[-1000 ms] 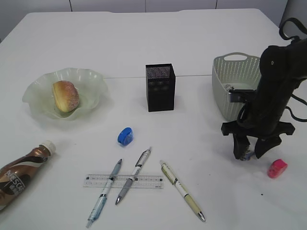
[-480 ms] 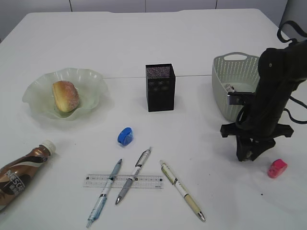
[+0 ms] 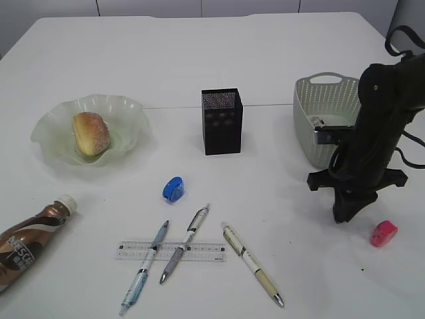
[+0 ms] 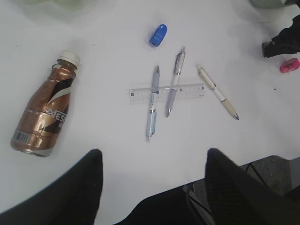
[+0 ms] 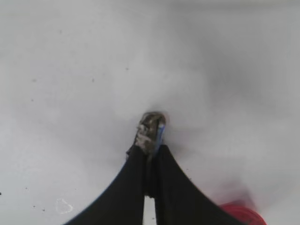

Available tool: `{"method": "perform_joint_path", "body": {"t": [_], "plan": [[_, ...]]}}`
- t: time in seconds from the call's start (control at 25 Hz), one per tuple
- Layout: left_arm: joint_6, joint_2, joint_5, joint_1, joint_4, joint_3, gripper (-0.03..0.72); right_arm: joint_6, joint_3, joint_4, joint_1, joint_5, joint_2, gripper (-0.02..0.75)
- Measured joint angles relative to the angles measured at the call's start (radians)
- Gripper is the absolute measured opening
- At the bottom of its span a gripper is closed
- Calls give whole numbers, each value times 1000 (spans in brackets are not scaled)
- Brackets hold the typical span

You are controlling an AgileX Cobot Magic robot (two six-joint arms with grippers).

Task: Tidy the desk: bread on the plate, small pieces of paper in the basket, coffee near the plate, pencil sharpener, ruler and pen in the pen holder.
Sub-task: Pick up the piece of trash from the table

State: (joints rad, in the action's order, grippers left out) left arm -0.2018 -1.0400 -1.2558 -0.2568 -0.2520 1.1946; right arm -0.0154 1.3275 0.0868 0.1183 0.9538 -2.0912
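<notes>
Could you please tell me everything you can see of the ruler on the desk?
The ruler is a short, flat strip of clear-whitish plastic, as it looks, with fine dark graduation marks along it. It lies flat on the white desk near the front edge, running left to right. Two pens lie across it, slanting; a third pen lies just past its right end. Neither gripper touches it.

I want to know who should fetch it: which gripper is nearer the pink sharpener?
Right. The right gripper is down at the desk just beside the pink sharpener, pinching a paper scrap. The left gripper hovers far away, nearer the pens.
</notes>
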Motion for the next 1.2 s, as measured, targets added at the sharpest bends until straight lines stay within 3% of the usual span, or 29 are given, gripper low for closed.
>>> {"method": "perform_joint_path", "body": {"t": [0.76, 1.04, 1.2], "plan": [[0, 0, 0, 0, 0, 0, 497, 3, 12, 2, 0, 90, 150, 18], [0, 0, 0, 0, 0, 0, 497, -1, 223, -18, 0, 131, 193, 18], [0, 0, 0, 0, 0, 0, 497, -42, 372, -128, 0, 131, 193, 18]]}}
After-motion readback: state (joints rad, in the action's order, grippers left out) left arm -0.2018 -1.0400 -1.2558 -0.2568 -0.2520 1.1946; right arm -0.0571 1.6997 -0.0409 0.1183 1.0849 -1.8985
